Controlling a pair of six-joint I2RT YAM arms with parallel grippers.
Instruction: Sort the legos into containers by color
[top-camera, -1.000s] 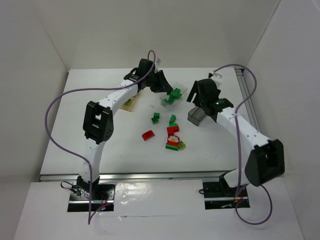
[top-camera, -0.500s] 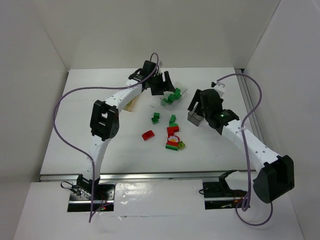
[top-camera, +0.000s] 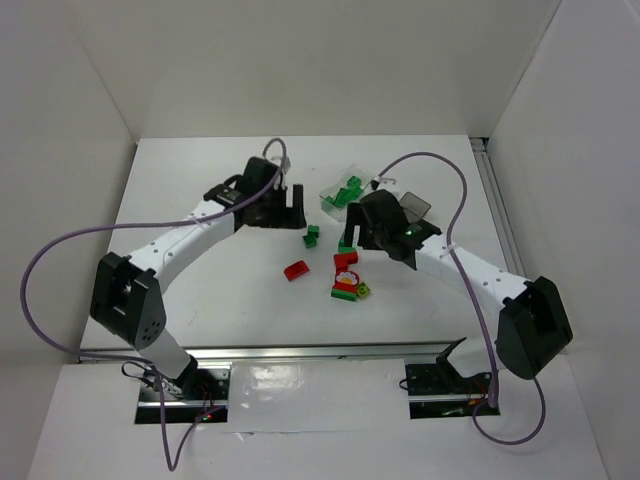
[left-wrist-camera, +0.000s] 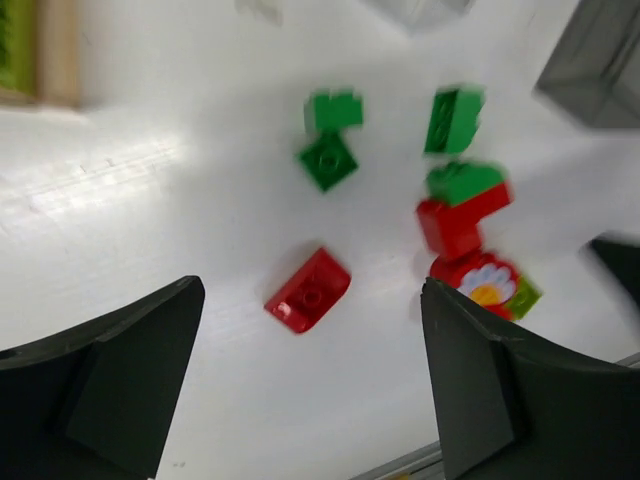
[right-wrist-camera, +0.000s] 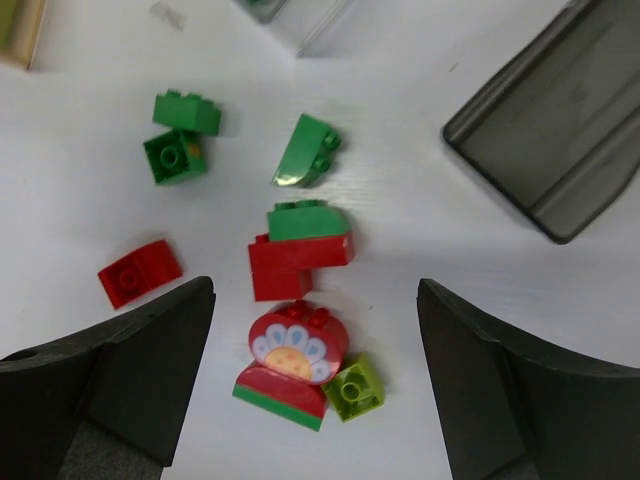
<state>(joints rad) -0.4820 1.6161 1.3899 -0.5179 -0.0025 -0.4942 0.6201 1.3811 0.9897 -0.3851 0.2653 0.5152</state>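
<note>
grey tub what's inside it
No bricks show inside the grey tub in the right wrist view; its top corner runs off frame, so that bit is unseen.

Loose bricks (top-camera: 346, 263) lie mid-table (top-camera: 230, 300); a tub holding bricks (top-camera: 331, 201) sits at twelve o'clock from them, a second tub (top-camera: 413, 205) at two o'clock.

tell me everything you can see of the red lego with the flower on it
The red lego looks like glossy plastic: a rounded, domed piece with studs along its top and a printed face of white petals around a yellow-orange centre. It lies face up on the white table, joined at its lower edge to a red piece edged in green. A lime brick touches its lower right. A red L-shaped brick sits just above; whether they touch is unclear.
</note>
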